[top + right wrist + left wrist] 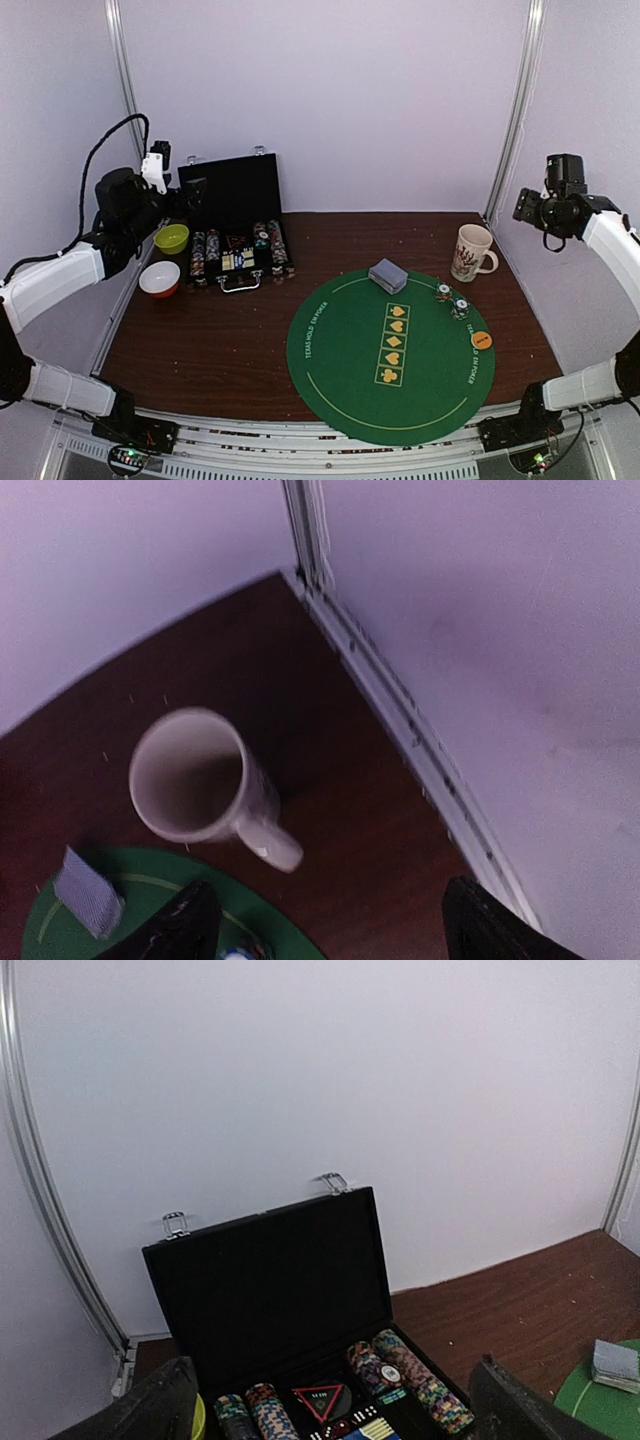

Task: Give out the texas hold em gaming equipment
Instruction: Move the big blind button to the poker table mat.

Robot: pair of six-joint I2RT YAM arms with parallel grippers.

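Green mat [335, 375] holds deck [388, 275] far from left gripper [338, 1412] and right gripper [330, 925], both spread.

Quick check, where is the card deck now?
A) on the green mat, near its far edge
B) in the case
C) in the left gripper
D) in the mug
A: the deck lies on the mat by its far edge, apart from the case and the mug.

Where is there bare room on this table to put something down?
Bare tabletop lies in front of the chip case, left of the green mat. The mat's near half is free too. Its right rim is crowded: chips, orange disc.
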